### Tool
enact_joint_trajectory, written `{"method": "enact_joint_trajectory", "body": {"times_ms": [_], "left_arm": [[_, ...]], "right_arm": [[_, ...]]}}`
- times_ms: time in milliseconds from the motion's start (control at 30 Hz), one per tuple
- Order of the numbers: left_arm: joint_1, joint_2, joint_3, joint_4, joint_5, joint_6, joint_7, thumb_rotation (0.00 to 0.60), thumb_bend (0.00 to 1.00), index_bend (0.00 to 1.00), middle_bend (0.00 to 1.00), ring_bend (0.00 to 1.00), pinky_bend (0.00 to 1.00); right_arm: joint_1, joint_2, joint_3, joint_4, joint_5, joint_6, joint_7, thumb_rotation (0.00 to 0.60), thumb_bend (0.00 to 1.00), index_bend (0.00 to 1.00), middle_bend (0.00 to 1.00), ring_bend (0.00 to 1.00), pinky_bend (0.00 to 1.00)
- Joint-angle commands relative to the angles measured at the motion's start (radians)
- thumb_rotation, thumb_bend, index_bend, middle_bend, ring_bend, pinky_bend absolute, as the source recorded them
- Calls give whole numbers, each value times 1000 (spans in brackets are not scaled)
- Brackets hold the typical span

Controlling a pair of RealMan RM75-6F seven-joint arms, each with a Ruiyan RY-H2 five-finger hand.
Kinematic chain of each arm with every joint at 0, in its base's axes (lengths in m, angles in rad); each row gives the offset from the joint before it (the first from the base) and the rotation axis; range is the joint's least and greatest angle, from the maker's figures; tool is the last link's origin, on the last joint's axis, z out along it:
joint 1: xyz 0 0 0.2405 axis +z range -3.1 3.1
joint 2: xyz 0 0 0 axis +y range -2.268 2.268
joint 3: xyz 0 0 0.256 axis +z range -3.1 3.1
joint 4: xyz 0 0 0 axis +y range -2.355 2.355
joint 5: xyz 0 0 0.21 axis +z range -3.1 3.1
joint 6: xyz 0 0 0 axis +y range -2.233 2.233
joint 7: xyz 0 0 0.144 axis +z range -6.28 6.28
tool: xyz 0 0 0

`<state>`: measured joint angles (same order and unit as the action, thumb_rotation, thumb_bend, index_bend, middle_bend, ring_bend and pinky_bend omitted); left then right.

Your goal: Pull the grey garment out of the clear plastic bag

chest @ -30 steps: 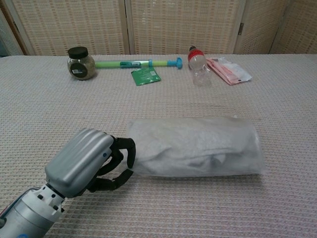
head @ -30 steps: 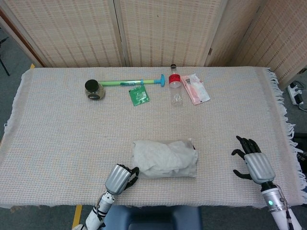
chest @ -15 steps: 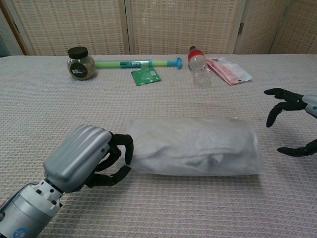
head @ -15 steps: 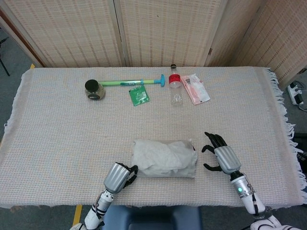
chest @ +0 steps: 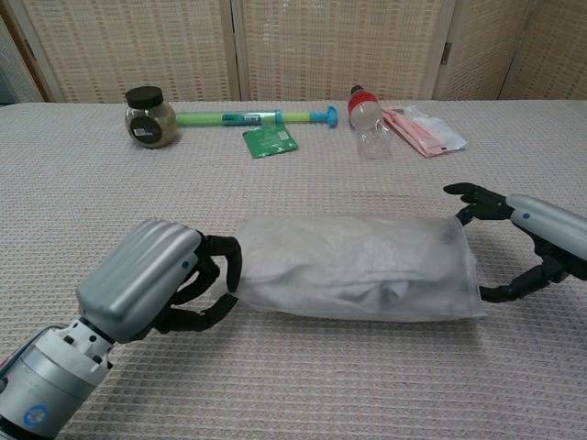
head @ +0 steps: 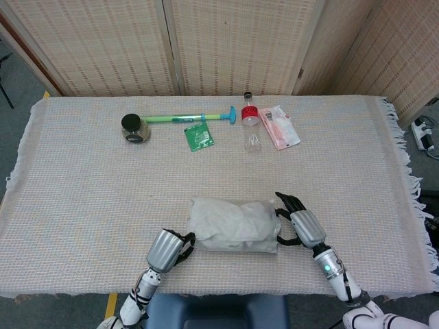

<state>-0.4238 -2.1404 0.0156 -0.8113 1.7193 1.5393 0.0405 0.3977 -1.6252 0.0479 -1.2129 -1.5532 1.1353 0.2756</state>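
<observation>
The clear plastic bag (head: 233, 225) lies near the table's front edge with the crumpled grey garment (chest: 353, 266) wholly inside it. My left hand (head: 169, 248) sits at the bag's left end, fingers curled onto that end and pinching the plastic; in the chest view this left hand (chest: 156, 289) overlaps the bag's edge. My right hand (head: 302, 226) is at the bag's right end with its fingers spread. In the chest view the right hand (chest: 541, 234) brackets that end, fingers above and thumb below, holding nothing.
Along the far side of the table (head: 82, 178) lie a dark-lidded jar (head: 135, 128), a long green tube (head: 185, 118), a green packet (head: 199, 137), a clear bottle with a red label (head: 251, 127) and a pink packet (head: 280, 127). Folding screens stand behind.
My right hand has swept in from the table's right side to the bag's right end. My left hand's fingers are still closed on the bag's left end, which has shifted slightly.
</observation>
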Motion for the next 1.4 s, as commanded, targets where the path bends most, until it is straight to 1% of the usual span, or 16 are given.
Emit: {"method": "enact_joint_trajectory", "body": {"times_ms": [33, 133, 267, 333, 500, 667, 833, 1100, 1200, 1400], "left_arm": [[-1, 1, -1, 2, -1, 0, -1, 600, 563, 704, 1000, 1000, 1000], [-3, 4, -3, 4, -3, -2, -4, 600, 563, 705, 1000, 1000, 1000], [-5, 9, -9, 3, -7, -2, -9, 600, 563, 705, 1000, 1000, 1000], [-5, 11, -10, 3, -9, -2, -10, 600, 563, 705, 1000, 1000, 1000], [-6, 20, -14, 1, -11, 3, -12, 600, 563, 705, 1000, 1000, 1000], [-9, 28, -22, -4, -17, 6, -14, 600, 563, 705, 1000, 1000, 1000], [-8, 39, -32, 7, -29, 3, -17, 600, 565, 704, 1000, 1000, 1000], [12, 88, -62, 46, -64, 28, -34, 600, 576, 710, 1000, 1000, 1000], [19, 113, -79, 63, -84, 34, -43, 600, 576, 711, 1000, 1000, 1000], [30, 163, -116, 89, -124, 47, -49, 600, 578, 712, 1000, 1000, 1000]], "right_arm": [[6, -16, -1, 13, 6, -5, 8, 600, 159, 360, 0, 0, 0], [12, -34, 1, 30, 10, -5, 13, 600, 180, 396, 0, 0, 0], [16, -62, 4, 55, 16, 4, 12, 600, 302, 491, 10, 0, 0], [17, -73, 6, 63, 17, 9, 20, 600, 343, 527, 25, 0, 0], [17, -101, 12, 90, 23, 27, 23, 600, 390, 585, 62, 0, 0], [15, -92, 7, 80, 24, 34, 6, 600, 416, 632, 83, 0, 0], [3, -44, -2, 33, 24, 50, -13, 600, 421, 660, 100, 0, 0], [-28, 92, -9, -60, 36, 82, -42, 600, 421, 666, 106, 0, 0], [-35, 138, -2, -86, 50, 85, -40, 600, 422, 666, 106, 0, 0], [-46, 205, 22, -104, 86, 89, -31, 600, 420, 666, 106, 0, 0]]}}
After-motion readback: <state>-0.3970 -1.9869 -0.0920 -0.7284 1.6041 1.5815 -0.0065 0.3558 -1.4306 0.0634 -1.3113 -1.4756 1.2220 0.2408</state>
